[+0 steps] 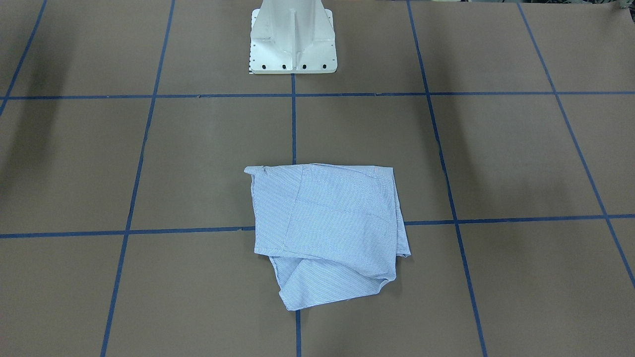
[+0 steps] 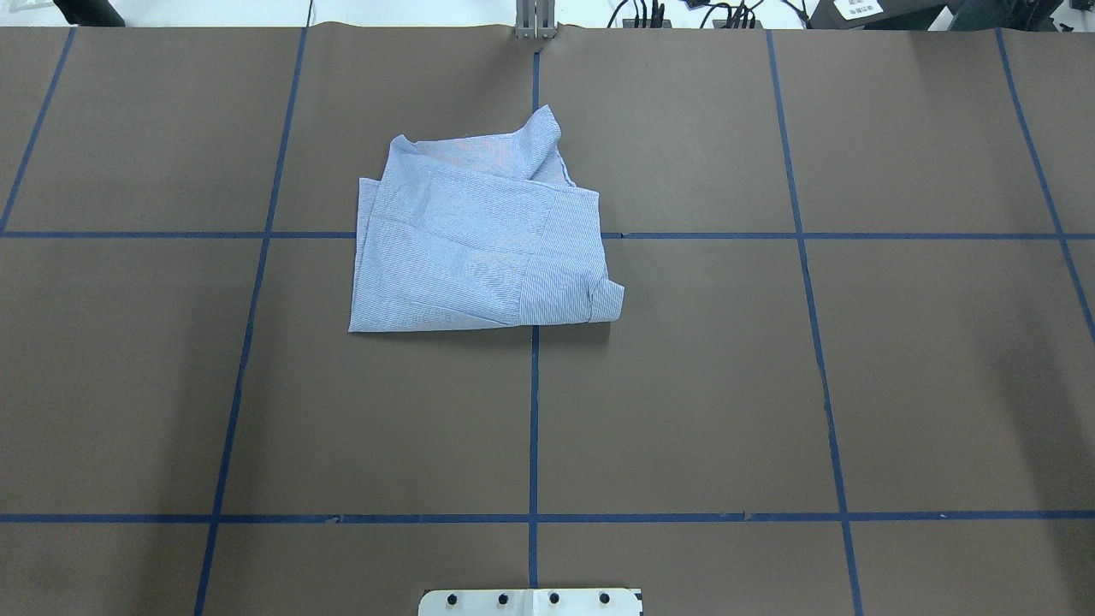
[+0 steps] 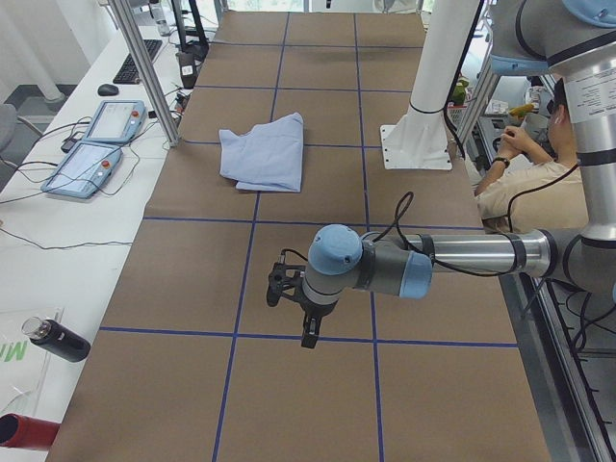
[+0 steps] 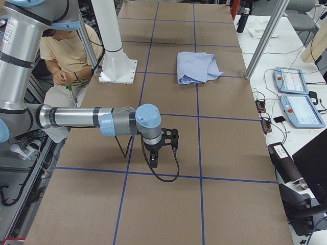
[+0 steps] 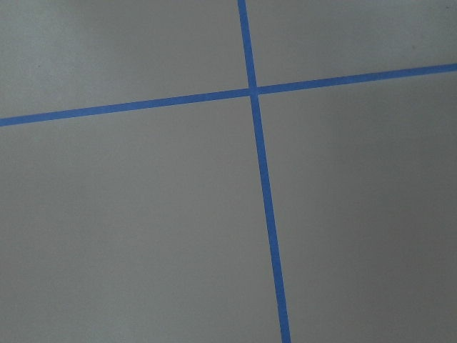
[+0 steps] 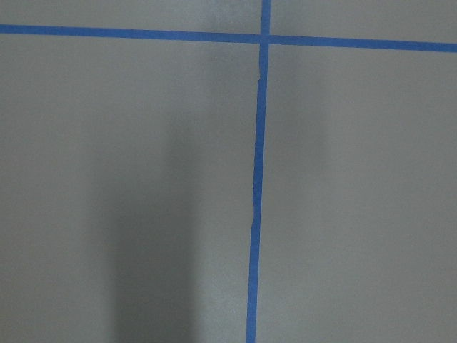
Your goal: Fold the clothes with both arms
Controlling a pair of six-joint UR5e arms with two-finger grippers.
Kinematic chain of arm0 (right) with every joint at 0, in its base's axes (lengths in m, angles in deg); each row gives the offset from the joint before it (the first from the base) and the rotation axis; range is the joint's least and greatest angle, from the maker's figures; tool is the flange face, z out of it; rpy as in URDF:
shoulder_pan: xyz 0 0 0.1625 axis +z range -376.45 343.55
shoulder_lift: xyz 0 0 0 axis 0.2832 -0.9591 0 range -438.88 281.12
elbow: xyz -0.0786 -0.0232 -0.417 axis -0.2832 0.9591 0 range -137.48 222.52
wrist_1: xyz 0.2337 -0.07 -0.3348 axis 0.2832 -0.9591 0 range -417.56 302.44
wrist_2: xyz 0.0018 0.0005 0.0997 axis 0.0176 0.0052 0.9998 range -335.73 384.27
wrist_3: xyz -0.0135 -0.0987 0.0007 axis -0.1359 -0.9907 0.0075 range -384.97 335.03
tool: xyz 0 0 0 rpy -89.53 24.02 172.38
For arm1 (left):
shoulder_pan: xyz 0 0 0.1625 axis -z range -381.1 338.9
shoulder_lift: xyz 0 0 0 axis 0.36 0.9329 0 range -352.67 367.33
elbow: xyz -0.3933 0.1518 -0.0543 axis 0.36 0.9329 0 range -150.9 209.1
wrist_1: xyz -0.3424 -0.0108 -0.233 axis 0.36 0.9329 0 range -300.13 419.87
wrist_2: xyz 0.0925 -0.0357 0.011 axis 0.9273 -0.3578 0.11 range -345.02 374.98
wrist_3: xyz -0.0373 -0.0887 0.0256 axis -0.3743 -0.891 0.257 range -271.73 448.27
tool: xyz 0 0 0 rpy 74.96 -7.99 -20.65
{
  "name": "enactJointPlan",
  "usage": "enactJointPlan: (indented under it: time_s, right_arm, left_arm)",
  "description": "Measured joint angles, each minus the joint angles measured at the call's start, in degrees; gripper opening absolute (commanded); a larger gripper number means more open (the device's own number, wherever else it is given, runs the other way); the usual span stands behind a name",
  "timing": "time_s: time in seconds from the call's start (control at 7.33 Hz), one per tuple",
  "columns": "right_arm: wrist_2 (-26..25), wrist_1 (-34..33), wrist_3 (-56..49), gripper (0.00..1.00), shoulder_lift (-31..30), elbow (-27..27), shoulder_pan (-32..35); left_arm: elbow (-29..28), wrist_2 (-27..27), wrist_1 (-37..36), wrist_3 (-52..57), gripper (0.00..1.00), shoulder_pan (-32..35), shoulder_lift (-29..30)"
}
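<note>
Shirt (image 2: 479,248) lies folded, nearly square, loose flap pointing away from pedestal (image 1: 292,44).

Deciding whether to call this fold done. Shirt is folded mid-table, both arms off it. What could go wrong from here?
1. The shirt is unevenly folded: a loose layer pokes out away from the pedestal, so another grasp may catch only one layer and undo the fold.
2. The left claw and right claw hang away from the shirt; a low sweep toward it might bunch its edge.
</note>
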Motion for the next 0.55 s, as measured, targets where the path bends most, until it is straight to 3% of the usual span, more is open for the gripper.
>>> enactJointPlan:
  time_s: [0.55]
  right_arm:
    - [0.1,0.0,0.1,1.00,0.1,-0.1,0.0]
  left_arm:
    - [-0.3,0.0,0.0,0.0,1.00,0.0,-0.1]
